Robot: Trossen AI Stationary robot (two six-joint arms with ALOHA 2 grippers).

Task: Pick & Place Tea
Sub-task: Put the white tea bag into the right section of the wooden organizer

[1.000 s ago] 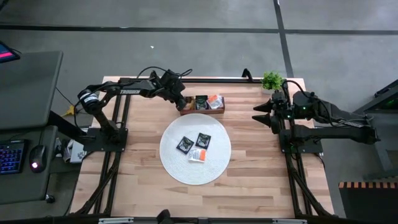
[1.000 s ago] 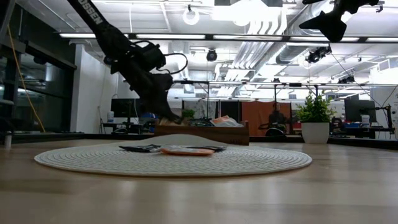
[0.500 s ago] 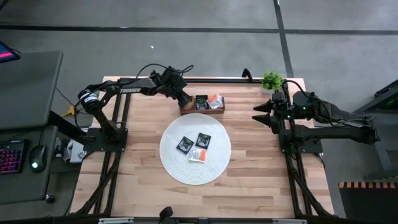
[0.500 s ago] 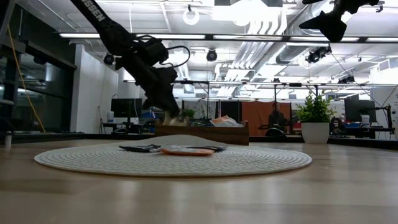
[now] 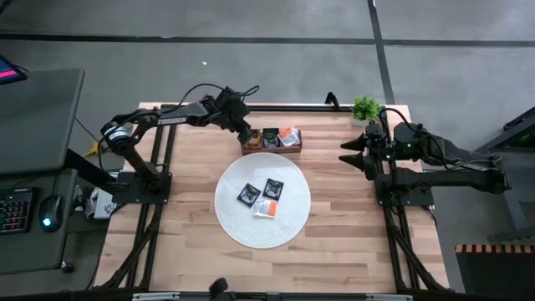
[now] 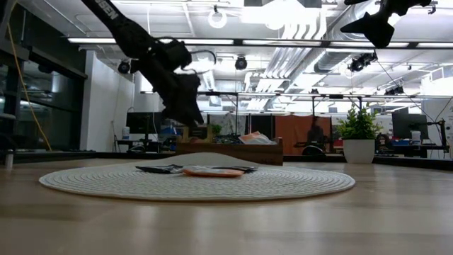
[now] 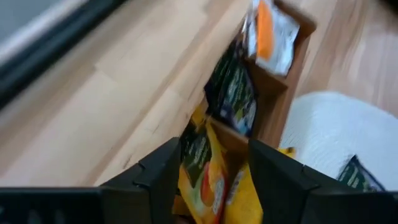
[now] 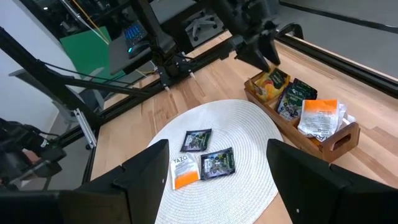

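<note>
Over the left compartment of the brown wooden tray (image 5: 272, 151) my left gripper (image 7: 214, 146) stands open, slanting down; it also shows in the right wrist view (image 8: 261, 53). Yellow tea sachets (image 7: 202, 171) stand in that compartment below the fingers, apart from them. The middle compartment holds black sachets (image 7: 233, 93) and the right one a white-and-orange sachet (image 8: 320, 115). Two black sachets (image 5: 247, 194) (image 5: 273, 188) and an orange-and-white one (image 5: 266, 208) lie flat on the round white mat (image 5: 242, 226). My right gripper (image 5: 344, 154) waits open, high at the table's right.
A small potted plant (image 5: 365, 109) stands at the table's far right corner. The mat lies mid-table, just in front of the tray. Bare wood shows at the near side of the table (image 5: 267, 267) and to the mat's left and right.
My left gripper has risen out of the tray's left compartment and drawn back a little toward the table's far left. The sachets on the mat have kept their places, but a yellow one in the tray's left compartment now stands up higher, above the rim.
</note>
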